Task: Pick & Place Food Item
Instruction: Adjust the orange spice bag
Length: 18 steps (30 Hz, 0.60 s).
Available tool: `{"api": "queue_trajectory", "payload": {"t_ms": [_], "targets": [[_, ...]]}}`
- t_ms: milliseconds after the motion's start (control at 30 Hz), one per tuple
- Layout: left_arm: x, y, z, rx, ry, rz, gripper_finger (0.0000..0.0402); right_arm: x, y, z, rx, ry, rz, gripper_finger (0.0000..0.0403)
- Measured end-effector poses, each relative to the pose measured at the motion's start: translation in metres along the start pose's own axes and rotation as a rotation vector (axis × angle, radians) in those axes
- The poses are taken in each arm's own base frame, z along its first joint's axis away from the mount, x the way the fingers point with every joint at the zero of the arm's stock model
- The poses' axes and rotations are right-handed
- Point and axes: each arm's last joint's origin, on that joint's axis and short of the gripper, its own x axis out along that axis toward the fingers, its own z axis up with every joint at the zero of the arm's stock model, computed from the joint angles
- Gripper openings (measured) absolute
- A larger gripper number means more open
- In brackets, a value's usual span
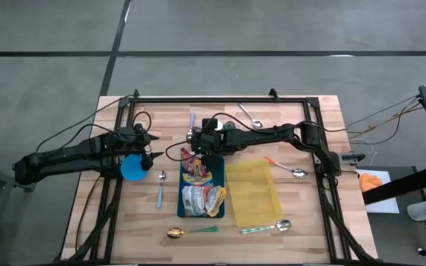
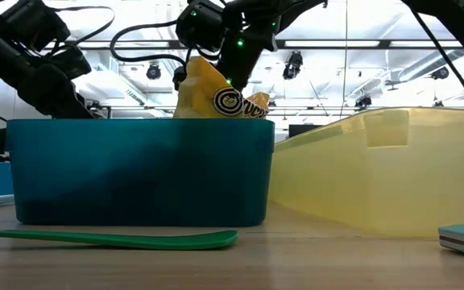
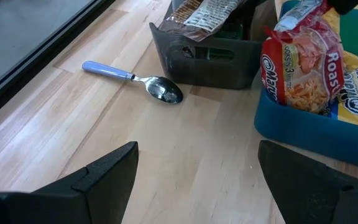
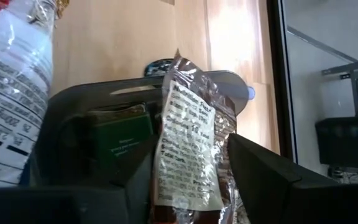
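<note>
A small dark crate (image 3: 210, 59) stands on the table against the far end of a teal bin (image 1: 191, 210). A brown-and-silver foil packet (image 4: 191, 137) pokes up out of the crate, and my right gripper (image 4: 191, 186) is closing on it from above. The same foil packet (image 3: 207, 12) shows in the left wrist view. Ramen packets (image 3: 303, 74) lie in the teal bin. An empty yellow bin (image 1: 251, 193) stands to the teal bin's right. My left gripper (image 1: 151, 146) waits open over the table's left part, beside a blue cup (image 1: 133, 168). My right gripper has the foil packet between its two fingers, one on each flat face, at the packet's upper end (image 4: 188, 183). The fingers slant down from the table's right and far side. The packet's lower part stays inside the dark crate (image 4: 92, 102), standing tilted.
A blue-handled spoon (image 3: 135, 79) lies left of the bins. A green-handled spoon (image 1: 191, 232) and another spoon (image 1: 265, 227) lie near the front edge. Two more spoons (image 1: 291, 171) (image 1: 248, 114) lie on the right and far side. A black frame (image 1: 220, 98) rings the table.
</note>
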Motion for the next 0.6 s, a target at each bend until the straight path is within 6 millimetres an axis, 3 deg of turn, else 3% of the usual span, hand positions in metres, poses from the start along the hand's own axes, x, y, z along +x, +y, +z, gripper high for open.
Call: {"api": "queue_trajectory", "payload": {"t_ms": [367, 600], "targets": [[0.0000, 0.0000, 0.0000, 0.000, 0.000, 0.000, 0.0336, 0.0004, 0.0012, -0.0002, 0.019, -0.007, 0.029, 0.0044], [0.0000, 0.0000, 0.0000, 0.000, 0.000, 0.000, 0.0336, 0.0000, 0.0016, 0.0006, 0.039, -0.013, 0.028, 0.0014]]}}
